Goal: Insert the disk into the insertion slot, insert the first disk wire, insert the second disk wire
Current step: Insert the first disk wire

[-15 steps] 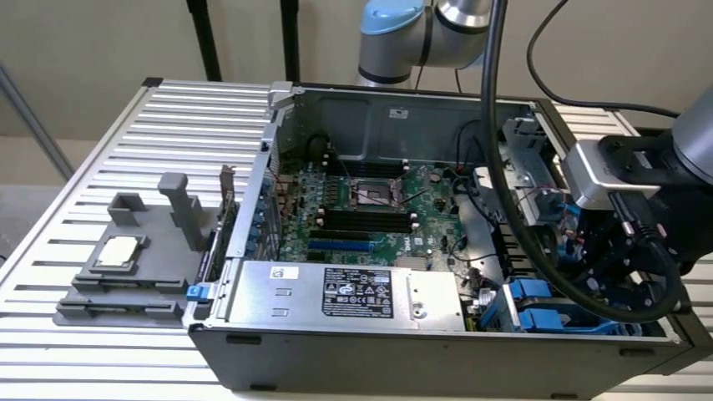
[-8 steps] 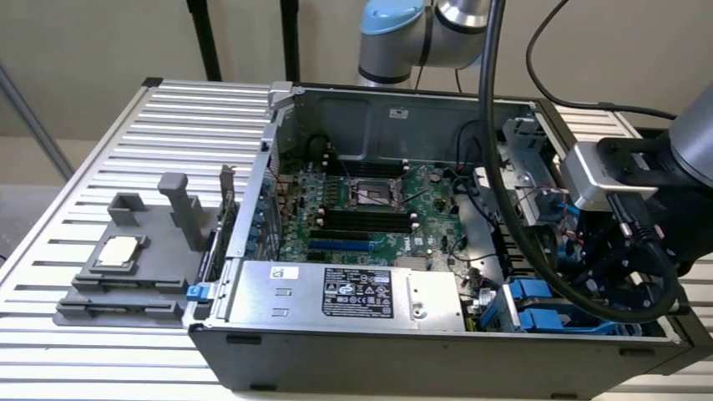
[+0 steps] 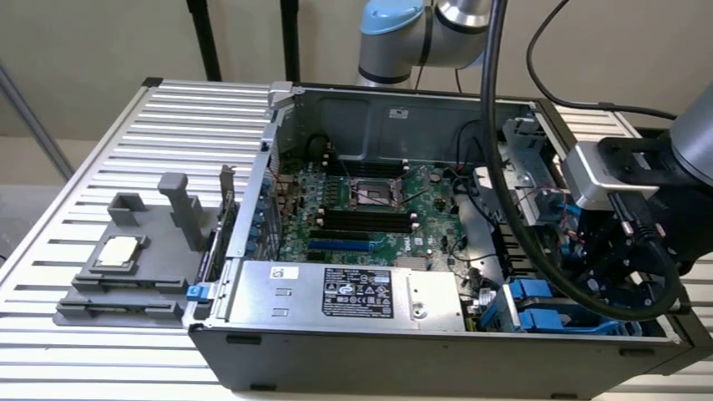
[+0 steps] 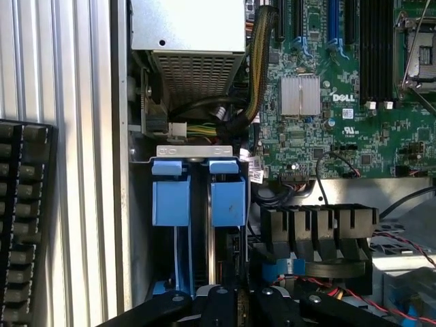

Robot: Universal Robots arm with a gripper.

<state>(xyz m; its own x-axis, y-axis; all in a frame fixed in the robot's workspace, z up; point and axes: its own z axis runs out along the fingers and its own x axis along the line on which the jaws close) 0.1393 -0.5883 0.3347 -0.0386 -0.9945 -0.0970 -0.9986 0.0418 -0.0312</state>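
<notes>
The tool (image 4: 238,303) hangs low inside the open computer case, at its corner on the exterior view's right; it is closed but for a narrow gap. Just beyond it is the insertion slot (image 4: 194,150), pressed against the case wall (image 4: 122,170). Two blue carrier tabs (image 4: 228,197) stand side by side in it. The disk shows as a thin dark edge (image 4: 212,238) between them, seated in the slot. A black ribbed shroud (image 4: 317,228) and loose red wires (image 4: 402,245) crowd the other side. Further on, the power-supply box (image 4: 187,27) and a braided cable bundle (image 4: 262,61) close off the bay's end. The motherboard (image 4: 340,102) lies beside them, and the slatted surface (image 4: 68,136) lies outside the wall.
</notes>
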